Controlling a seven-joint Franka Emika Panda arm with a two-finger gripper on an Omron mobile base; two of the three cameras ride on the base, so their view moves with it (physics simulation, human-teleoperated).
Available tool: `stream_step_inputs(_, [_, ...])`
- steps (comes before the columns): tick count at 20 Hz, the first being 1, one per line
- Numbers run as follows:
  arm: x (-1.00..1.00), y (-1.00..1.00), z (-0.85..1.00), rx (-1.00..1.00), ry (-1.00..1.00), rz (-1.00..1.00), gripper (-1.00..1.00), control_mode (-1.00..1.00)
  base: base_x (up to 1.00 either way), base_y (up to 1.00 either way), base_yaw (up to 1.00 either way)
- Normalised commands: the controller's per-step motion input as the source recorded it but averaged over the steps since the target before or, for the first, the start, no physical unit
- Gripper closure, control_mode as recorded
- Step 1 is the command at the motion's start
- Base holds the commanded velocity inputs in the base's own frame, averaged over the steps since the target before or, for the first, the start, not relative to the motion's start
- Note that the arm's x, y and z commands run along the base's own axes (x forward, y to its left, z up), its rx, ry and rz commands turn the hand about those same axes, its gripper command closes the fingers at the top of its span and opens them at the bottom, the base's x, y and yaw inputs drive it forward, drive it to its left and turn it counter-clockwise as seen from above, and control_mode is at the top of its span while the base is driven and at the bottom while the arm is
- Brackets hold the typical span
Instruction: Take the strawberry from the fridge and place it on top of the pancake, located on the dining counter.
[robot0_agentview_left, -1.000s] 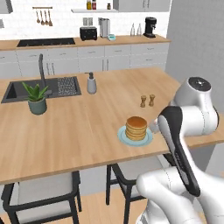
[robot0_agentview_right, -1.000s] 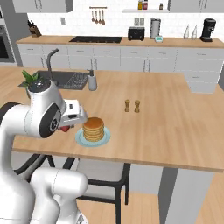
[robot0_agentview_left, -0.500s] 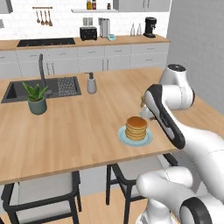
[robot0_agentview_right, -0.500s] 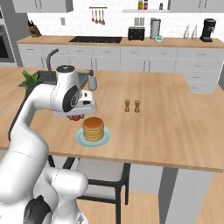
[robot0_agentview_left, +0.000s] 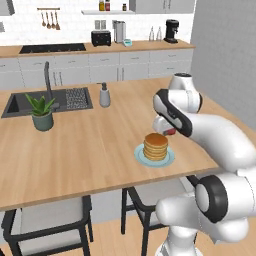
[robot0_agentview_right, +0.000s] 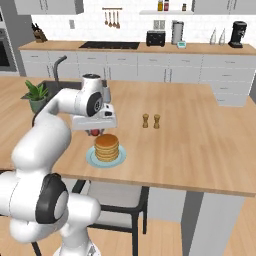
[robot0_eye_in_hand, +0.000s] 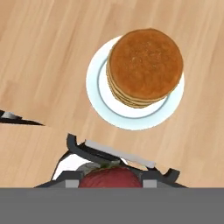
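My gripper (robot0_agentview_left: 168, 131) is shut on the strawberry (robot0_agentview_left: 170, 133), a small dark red fruit. It hangs well above the dining counter (robot0_agentview_left: 85, 150), higher than the pancake (robot0_agentview_left: 156, 146), on its near side. In the right base view the gripper (robot0_agentview_right: 95, 131) holds the strawberry (robot0_agentview_right: 93, 133) up in the air, nearer me than the pancake (robot0_agentview_right: 107, 147) on its pale blue plate (robot0_agentview_right: 90, 158). In the hand view the strawberry (robot0_eye_in_hand: 111, 178) sits between the fingertips at the bottom, with the pancake (robot0_eye_in_hand: 144, 65) and plate (robot0_eye_in_hand: 94, 87) ahead on the wooden counter (robot0_eye_in_hand: 43, 65). The fridge is out of view.
Salt and pepper shakers (robot0_agentview_right: 151, 121) stand right of the stack. A potted plant (robot0_agentview_left: 41, 112), sink (robot0_agentview_left: 30, 102) and soap dispenser (robot0_agentview_left: 104, 95) are on the counter's left part. Stools (robot0_agentview_left: 45, 220) are tucked under the near edge.
The arm has swung up and forward over the counter with the strawberry, from beside the near edge to high up, still short of the pancake stack. The pancake and plate have not moved.
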Motion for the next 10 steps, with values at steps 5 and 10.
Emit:
stream_step_inputs(5, [0.41, 0.0, -0.4, 0.0, 0.07, 0.01, 1.0, -1.0, 0.0, 0.0, 0.0])
stream_step_inputs(10, [0.34, 0.0, -0.44, 0.0, 0.03, 0.0, 1.0, -1.0, 0.0, 0.0, 0.0])
